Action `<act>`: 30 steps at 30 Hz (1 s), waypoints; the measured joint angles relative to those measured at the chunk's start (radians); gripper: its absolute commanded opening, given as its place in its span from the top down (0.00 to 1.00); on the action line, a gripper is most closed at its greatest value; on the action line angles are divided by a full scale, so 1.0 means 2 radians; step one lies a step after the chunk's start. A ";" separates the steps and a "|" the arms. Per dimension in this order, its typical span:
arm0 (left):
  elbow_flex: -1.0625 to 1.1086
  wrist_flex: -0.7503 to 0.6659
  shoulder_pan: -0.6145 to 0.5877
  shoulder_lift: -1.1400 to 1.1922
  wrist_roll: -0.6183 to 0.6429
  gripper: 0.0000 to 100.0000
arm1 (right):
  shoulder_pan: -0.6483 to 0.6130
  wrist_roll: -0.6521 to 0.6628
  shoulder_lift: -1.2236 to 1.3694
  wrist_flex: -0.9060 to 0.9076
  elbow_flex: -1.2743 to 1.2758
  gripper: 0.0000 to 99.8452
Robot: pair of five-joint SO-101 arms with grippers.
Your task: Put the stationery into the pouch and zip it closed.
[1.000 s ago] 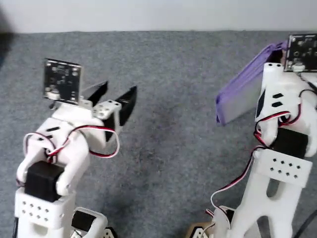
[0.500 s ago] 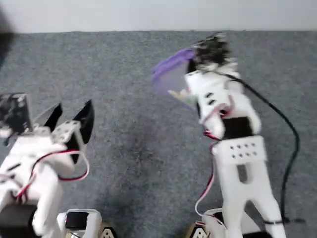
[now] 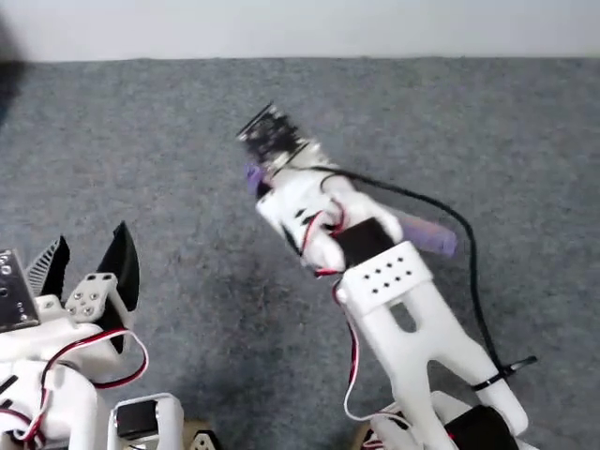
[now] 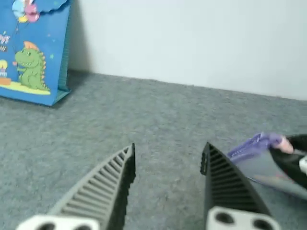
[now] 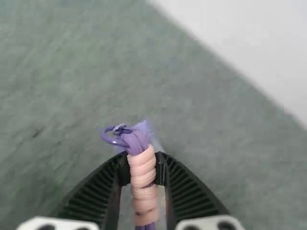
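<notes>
- The purple pouch (image 5: 136, 136) is held by one end over the middle of the bench (image 3: 187, 141), and its body trails back under the right arm.
- The right gripper (image 5: 141, 163) is clamped tight on that end. A pink ribbed piece (image 5: 141, 184) is pinched between its jaws, and a small ring (image 5: 112, 134) pokes out just past them.
- From the left wrist, the pouch hangs tilted with the gripped end high. I cannot tell whether its low end touches the bench, whether it is zipped, or what is inside.
- The left gripper (image 4: 168, 151) is spread wide and empty, high over the bench's near left and well apart from the pouch.
- Risk: the hold is on a narrow end only, so the hanging body's weight could probably twist or slide it out of the jaws.
- Risk: if the mouth is open, the tilt could let the contents spill.
- Risk: the ring is a small, loose target. A slightly off approach by the left gripper would likely shove the pouch rather than catch it.
- A blue gift bag (image 4: 36, 48) stands by the wall, well clear.
</notes>
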 measured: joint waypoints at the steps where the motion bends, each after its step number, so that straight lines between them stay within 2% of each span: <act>1: 0.008 0.000 -0.002 -0.006 0.000 0.78 | -0.007 -0.004 0.000 0.016 0.000 0.80; 3: 0.024 0.000 -0.002 -0.018 0.000 0.78 | -0.020 -0.021 -0.001 0.051 -0.001 0.75; 6: 0.044 0.000 -0.002 -0.038 0.000 0.78 | -0.038 -0.054 -0.005 0.099 -0.002 0.76; 11: 0.068 0.000 -0.002 -0.056 0.000 0.78 | -0.054 -0.107 -0.041 0.156 -0.012 0.81; 16: 0.069 0.000 -0.002 -0.058 0.000 0.79 | -0.054 -0.131 -0.085 0.196 -0.012 0.91; 19: 0.071 0.000 -0.002 -0.058 0.000 0.85 | -0.054 -0.134 -0.111 0.220 -0.012 0.99; 22: 0.075 0.000 -0.002 -0.058 0.000 0.94 | -0.054 -0.136 -0.139 0.242 -0.012 0.98; 25: 0.075 0.000 -0.002 -0.058 -0.009 0.99 | -0.038 -0.151 -0.170 0.266 -0.012 0.99; 30: 0.075 0.000 -0.002 -0.071 -0.035 0.99 | 0.034 -0.178 -0.222 0.322 -0.012 0.99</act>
